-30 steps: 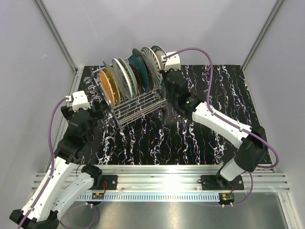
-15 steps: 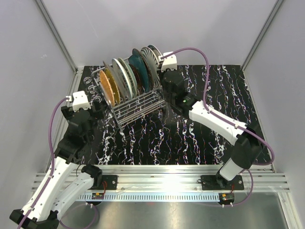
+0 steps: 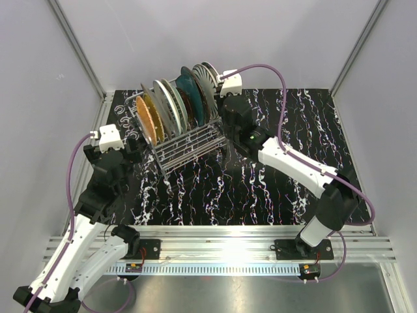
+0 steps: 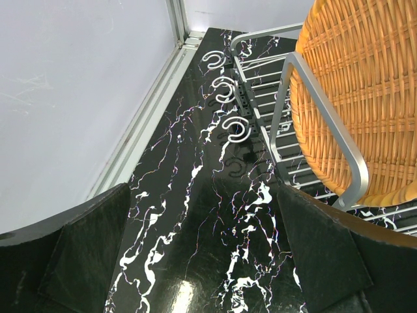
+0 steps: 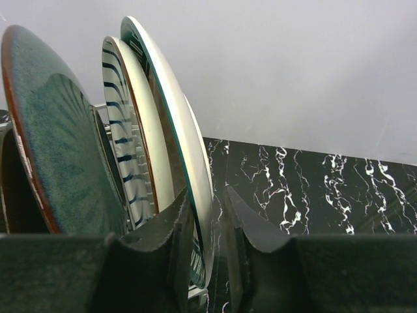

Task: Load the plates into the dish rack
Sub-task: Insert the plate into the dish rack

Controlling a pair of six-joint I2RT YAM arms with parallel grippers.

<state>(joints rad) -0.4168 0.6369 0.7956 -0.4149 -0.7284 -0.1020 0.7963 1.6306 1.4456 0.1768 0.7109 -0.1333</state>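
Release of the last plate [image 5: 179, 124] looks in hand: it stands upright in the dish rack [image 3: 192, 140], its rim between the right gripper's [image 5: 207, 195] slightly parted fingers. The left gripper [image 4: 202, 261] is spread wide and empty. Next, the right should withdraw straight off the rim.

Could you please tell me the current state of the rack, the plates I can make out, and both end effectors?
Rack: loaded.
Orange plate: on edge in the rack, at its left end.
Teal plate: on edge in the rack.
Striped plate: on edge in the rack.
End plate: on edge at the rack's far end.
Left end effector: open, empty.
Right end effector: open, straddling the end plate's rim.
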